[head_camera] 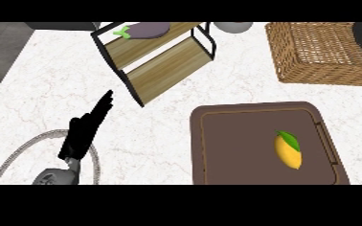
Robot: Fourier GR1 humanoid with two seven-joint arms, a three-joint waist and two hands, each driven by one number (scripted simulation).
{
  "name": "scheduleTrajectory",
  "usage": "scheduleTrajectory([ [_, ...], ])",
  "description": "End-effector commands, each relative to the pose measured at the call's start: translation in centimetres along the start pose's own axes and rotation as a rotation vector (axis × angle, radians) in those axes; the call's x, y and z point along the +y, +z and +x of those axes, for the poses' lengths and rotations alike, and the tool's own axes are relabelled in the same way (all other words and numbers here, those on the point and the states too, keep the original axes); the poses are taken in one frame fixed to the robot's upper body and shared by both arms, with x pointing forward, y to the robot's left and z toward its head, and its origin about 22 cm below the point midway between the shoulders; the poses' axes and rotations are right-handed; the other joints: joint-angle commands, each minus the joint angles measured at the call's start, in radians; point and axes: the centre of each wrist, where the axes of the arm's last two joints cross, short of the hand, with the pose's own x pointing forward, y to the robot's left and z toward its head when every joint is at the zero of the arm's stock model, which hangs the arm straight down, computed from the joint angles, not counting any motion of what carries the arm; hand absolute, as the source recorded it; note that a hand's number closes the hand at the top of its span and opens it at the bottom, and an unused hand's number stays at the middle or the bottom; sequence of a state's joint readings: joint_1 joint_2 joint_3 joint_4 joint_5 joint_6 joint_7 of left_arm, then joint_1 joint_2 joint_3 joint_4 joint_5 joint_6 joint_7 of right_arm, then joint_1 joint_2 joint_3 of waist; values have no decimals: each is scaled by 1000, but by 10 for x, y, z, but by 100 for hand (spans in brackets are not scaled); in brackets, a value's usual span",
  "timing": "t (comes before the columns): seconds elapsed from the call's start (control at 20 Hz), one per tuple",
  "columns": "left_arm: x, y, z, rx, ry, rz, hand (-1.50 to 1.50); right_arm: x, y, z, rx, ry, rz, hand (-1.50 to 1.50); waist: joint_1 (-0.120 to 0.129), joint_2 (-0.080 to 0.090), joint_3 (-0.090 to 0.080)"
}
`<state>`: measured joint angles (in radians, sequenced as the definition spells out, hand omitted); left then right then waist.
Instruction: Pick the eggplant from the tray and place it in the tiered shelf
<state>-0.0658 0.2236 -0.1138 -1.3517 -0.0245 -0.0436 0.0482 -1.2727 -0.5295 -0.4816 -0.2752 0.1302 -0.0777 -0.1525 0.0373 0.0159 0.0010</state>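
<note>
The purple eggplant [147, 29] with its green stem lies on the top level of the wooden tiered shelf [159, 60] at the back of the counter. The brown tray [233, 143] sits at the front right and holds only a yellow mango [288, 151]. My left hand [83, 131] is at the front left, open with fingers straight, pointing up toward the shelf's lower left corner and holding nothing. It stays well short of the shelf. My right hand does not show.
A wicker basket [314, 52] stands at the back right. A grey round object [233, 27] peeks in behind the shelf. A thin grey ring [28, 146] curves on the counter under my left forearm.
</note>
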Motion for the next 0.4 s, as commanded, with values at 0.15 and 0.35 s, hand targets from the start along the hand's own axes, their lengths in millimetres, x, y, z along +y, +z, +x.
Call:
scheduleTrajectory([
  [0.15,-8,-3,6,3,3,-10,0,-44,4,-12,-43,61,71,-150,1,0,0],
  [0.35,1,-2,5,1,2,-16,0,-52,6,-18,-3,87,89,-150,0,-1,0],
])
